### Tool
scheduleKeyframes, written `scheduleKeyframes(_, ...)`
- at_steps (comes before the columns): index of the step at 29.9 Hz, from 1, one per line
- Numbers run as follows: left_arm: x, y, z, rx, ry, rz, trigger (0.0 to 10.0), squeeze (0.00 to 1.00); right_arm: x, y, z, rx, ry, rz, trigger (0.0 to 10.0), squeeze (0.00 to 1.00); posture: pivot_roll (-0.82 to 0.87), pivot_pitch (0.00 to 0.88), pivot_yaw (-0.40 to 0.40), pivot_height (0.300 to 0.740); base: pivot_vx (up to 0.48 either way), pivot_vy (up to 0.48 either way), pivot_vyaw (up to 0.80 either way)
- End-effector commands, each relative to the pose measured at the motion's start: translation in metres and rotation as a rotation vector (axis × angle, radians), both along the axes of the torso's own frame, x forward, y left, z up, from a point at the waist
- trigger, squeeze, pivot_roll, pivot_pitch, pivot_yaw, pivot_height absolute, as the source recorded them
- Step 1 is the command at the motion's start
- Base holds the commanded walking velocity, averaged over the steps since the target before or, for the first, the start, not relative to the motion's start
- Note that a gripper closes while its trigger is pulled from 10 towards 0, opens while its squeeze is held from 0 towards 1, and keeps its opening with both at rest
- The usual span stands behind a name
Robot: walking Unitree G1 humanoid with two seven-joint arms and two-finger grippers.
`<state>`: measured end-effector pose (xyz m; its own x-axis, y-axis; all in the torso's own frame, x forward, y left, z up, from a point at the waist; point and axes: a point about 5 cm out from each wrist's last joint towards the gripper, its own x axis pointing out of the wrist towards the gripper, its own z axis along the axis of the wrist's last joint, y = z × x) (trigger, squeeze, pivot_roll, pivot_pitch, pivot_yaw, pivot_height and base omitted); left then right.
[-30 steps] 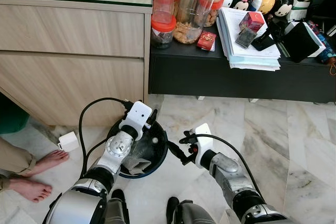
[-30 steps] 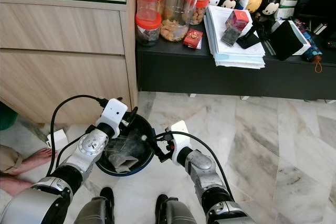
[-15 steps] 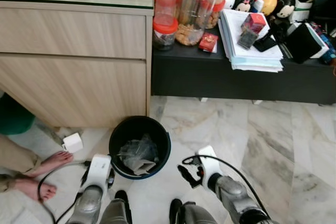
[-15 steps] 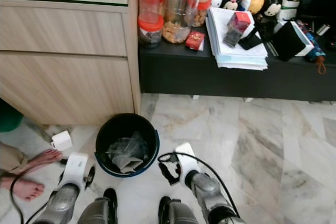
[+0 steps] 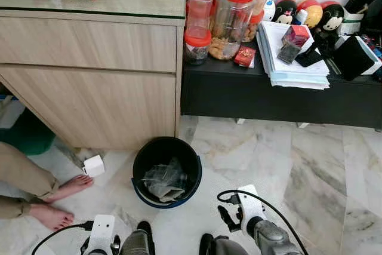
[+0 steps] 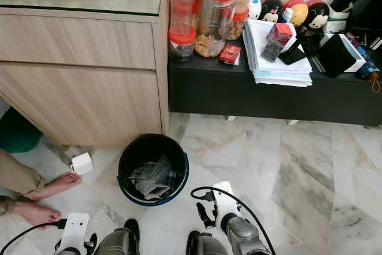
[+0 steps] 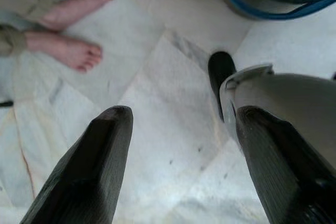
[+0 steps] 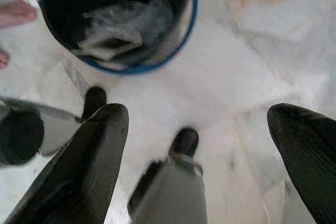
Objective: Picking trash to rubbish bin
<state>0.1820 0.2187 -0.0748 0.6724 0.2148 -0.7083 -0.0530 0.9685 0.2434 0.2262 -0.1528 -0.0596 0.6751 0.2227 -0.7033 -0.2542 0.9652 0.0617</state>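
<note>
- The black bin [image 5: 166,163] with a blue rim stands on the marble floor [image 5: 310,165], just in front of the wooden cabinet [image 5: 89,76].
- Crumpled clear plastic and paper trash [image 5: 164,180] lies inside the bin.
- The left gripper [image 7: 181,161] hangs low beside the robot's leg, its two black fingers spread apart with nothing between them.
- The right gripper [image 8: 197,156] is low over the floor near the bin, its fingers wide apart and holding nothing.
- A person's bare feet [image 5: 59,201] rest on the floor to the left of the bin.
- A small white box [image 5: 94,166] sits on the floor between the feet and the bin.
- Jars with red lids [image 5: 230,10] and a paper stack [image 5: 292,64] sit on the black shelf [image 5: 268,88].
</note>
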Motion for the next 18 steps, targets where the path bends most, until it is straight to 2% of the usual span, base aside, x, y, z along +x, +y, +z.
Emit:
scheduleKeyframes(1, -0.026, -0.002, -0.014, -0.017, 0.111, 0.024, 10.0, 0.00, -0.018, -0.009, -0.011, -0.010, 0.074, -0.046, 10.0, 0.00, 0.10, 0.215, -0.082, 0.740, 0.000, 0.000, 0.00)
scheduleKeyframes(7, -0.034, -0.003, -0.017, -0.029, 0.132, 0.036, 10.0, 0.00, -0.029, -0.012, -0.017, -0.002, 0.113, -0.080, 10.0, 0.00, 0.10, 0.227, -0.087, 0.740, 0.000, 0.000, 0.00)
scheduleKeyframes(18, -0.031, -0.005, -0.017, -0.051, 0.123, 0.045, 10.0, 0.00, -0.045, -0.017, -0.026, -0.018, 0.169, -0.126, 10.0, 0.00, 0.08, 0.232, -0.089, 0.740, 0.000, 0.000, 0.00)
